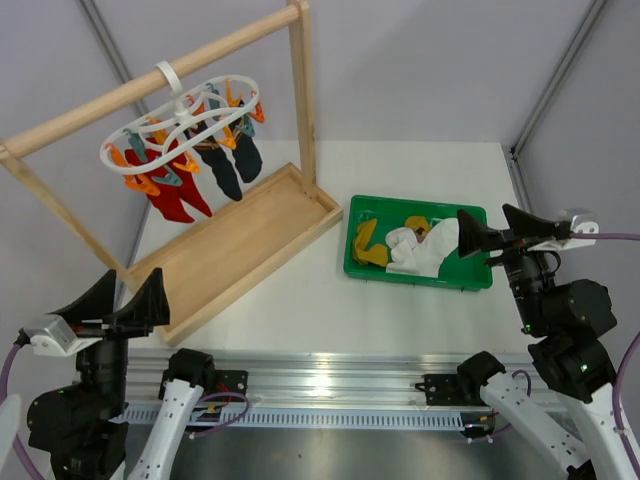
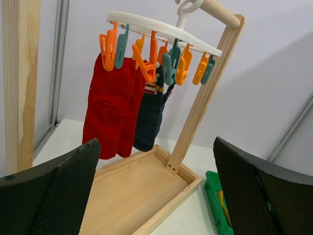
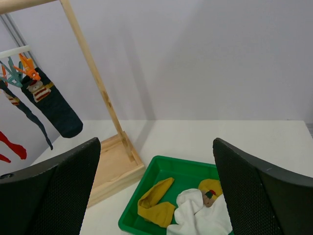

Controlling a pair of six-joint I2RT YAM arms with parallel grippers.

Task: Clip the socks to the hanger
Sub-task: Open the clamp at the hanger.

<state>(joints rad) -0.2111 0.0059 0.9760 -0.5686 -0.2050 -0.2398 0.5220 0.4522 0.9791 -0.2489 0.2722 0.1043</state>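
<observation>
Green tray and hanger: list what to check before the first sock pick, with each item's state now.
1. Right hand open, empty: ok.
2. Left hand open, empty: ok.
3. White socks and mustard socks lie in the green tray: ok.
4. Socks lying apart for a single pick: not ok, heaped together.
5. Hanger hooked on the wooden rail: ok.
6. Empty pegs free on it: ok.
</observation>
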